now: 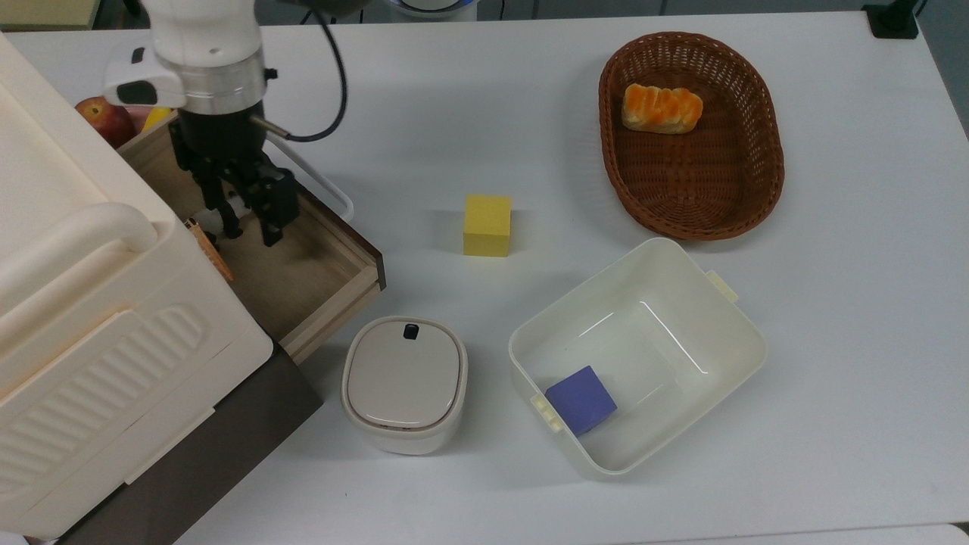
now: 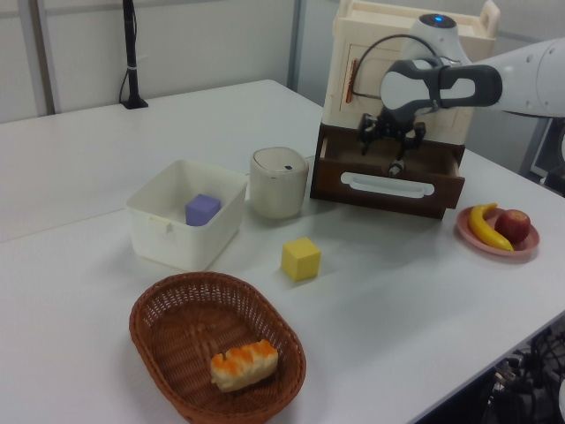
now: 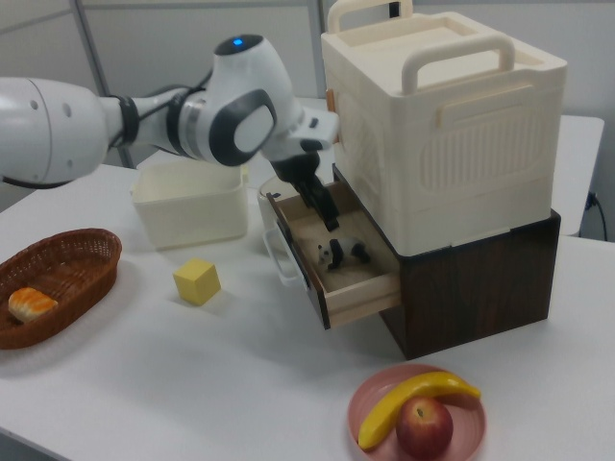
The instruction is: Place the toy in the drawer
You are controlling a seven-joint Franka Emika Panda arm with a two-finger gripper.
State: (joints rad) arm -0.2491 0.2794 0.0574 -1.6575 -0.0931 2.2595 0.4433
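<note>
White table (image 1: pixel 833 318) carries everything, w/ the big cream cabinet (image 3: pixel 452 125) on its dark base at roughly 9 o'clock in the top view. Next in size: the wicker basket (image 1: pixel 749 189) w/ a bread roll at 1 o'clock, the white bin (image 1: pixel 681 265) w/ a purple cube at 5 o'clock, the lidded pot (image 1: pixel 403 382) at 6, the yellow cube (image 1: pixel 487 224) near centre, untouched. The drawer (image 3: pixel 360 283) stands pulled out of the cabinet's base, white loop handle facing the table. Arm's gripper (image 1: pixel 247 233) hangs over the drawer, fingers spread apart, nothing between them as far as I can judge. The toy (image 3: pixel 343 253), the little panda, lies on the drawer floor in the right view, just below and apart from the fingertips; in the top view a pale bit of it peeks past the fingers. So the drop looks done, imo: this is the release step, task nearly complete. Next move prob. calls for a straight lift clear of the drawer walls w/o clipping the panda or the cabinet front; shutting the drawer isn't asked for.
</note>
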